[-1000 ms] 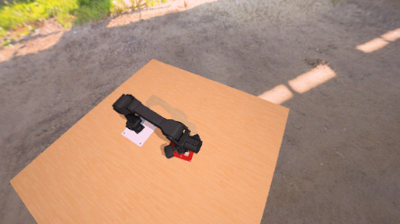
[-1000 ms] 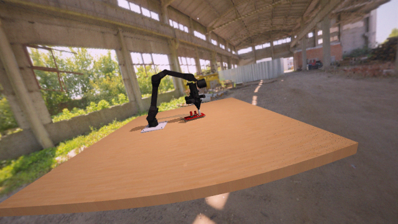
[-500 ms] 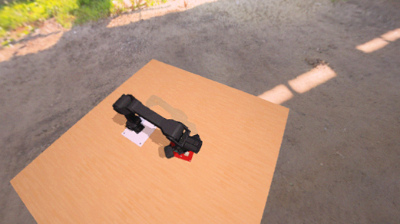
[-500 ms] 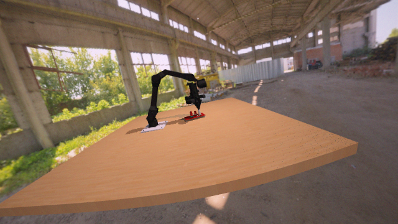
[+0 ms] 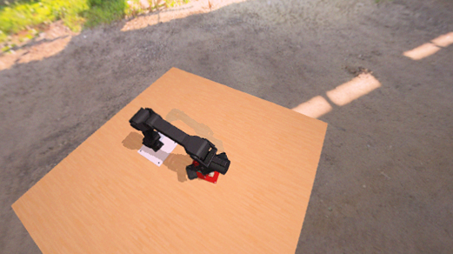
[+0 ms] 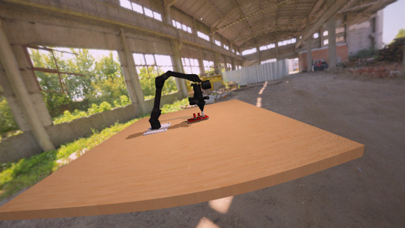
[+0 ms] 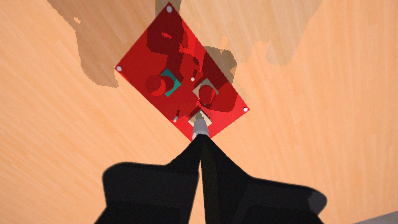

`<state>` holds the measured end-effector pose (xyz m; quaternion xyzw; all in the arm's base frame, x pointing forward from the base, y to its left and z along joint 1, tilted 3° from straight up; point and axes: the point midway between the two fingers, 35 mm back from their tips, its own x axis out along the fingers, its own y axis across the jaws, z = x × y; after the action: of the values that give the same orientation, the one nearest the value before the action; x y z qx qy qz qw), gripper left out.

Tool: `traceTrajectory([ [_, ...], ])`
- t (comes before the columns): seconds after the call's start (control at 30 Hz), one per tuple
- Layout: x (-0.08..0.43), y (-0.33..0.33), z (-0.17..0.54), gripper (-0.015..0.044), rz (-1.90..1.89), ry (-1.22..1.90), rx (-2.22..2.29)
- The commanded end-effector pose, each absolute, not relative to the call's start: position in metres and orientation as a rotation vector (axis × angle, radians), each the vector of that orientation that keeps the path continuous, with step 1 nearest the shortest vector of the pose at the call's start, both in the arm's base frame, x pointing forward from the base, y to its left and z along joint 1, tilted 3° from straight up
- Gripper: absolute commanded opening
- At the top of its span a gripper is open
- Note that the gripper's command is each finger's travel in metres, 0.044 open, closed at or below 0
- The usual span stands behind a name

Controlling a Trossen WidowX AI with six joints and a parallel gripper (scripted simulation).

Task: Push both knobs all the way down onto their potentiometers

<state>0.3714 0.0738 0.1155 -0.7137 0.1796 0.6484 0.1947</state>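
The red circuit board (image 5: 214,179) (image 6: 198,120) (image 7: 135,65) stands low on the table. In the wrist view, one red knob (image 7: 156,85) is over the teal potentiometer (image 7: 172,92), and another red knob (image 7: 206,94) is over a grey-beige one. In the exterior view both knobs stand up side by side; their exact gaps are too small to tell. A light grey shaft (image 6: 202,113) (image 7: 200,126) rises from a third, pale potentiometer (image 7: 193,120). My gripper (image 6: 202,110) (image 7: 201,138) is shut, its tips together right at the top of that shaft; contact cannot be told.
The arm's white base plate (image 5: 152,157) (image 6: 154,131) is on the wooden table (image 5: 143,226) (image 6: 190,158), to the left of the board in the exterior view. Small pale pins (image 7: 192,79) (image 7: 175,119) stand on the board between the potentiometers and near its edge.
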Motion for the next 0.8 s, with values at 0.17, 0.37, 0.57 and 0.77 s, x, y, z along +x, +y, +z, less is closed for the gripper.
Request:
traceTrajectory([
  [0.17, 0.372, 0.073, 0.124, 0.0000, 1.833, 0.511, -1.997],
  [0.37, 0.371, 0.073, 0.133, 0.0000, 1.833, 0.511, -1.997],
  [0.57, 0.370, 0.074, 0.127, 0.0131, 1.840, 0.514, -1.987],
  [0.77, 0.362, 0.073, 0.130, 0.0289, 1.839, 0.516, -1.984],
])
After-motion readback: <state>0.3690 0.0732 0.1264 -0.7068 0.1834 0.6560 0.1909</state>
